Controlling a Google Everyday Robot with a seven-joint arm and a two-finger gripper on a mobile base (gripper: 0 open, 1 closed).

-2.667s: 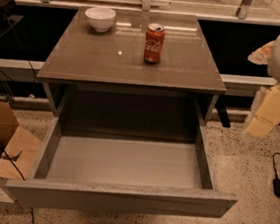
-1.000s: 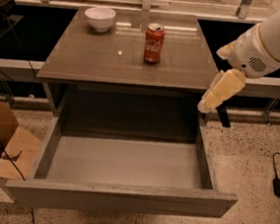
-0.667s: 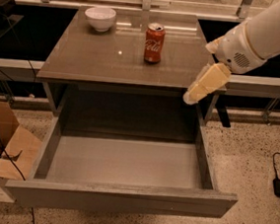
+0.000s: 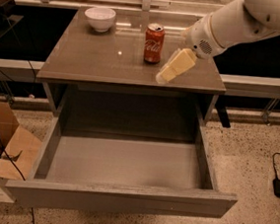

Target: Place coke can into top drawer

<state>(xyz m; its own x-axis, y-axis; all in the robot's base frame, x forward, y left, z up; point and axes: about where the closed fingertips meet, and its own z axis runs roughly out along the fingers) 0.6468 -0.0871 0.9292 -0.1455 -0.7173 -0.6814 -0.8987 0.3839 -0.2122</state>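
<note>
The arm [image 4: 248,20] has swung in from the right edge of the scene. Its pincer [image 4: 171,68] now hangs over the right half of the worktop [image 4: 86,54], just to the right of the coke can [image 4: 154,43] and a little nearer than it, where a moment ago it was out past the cabinet's right side. It slants down and to the left, with its tip well above the surface. There is a gap between it and the can, so nothing is gripped yet. Whether the pincer is set wide or narrow I cannot tell from this angle.

I judge this to be the reach toward the can, with the grasp still to come. The can stands upright where it stood before, at the near middle of the worktop. The top drawer [image 4: 122,197] is pulled fully out toward the near side (already open, which saves a step).

The can is a red cylinder with white script and a silver top, and its thin metal is likely smooth and easy to dent. The worktop is a flat brown-grey slab, glossy enough to show glints of light. The drawer is a wide, shallow tray of matt grey with a plain front panel. The pincer looks like cream-coloured plastic, blocky and tapering. A rounded white bowl [image 4: 100,18] sits at the far left corner, well apart from the can.
</note>
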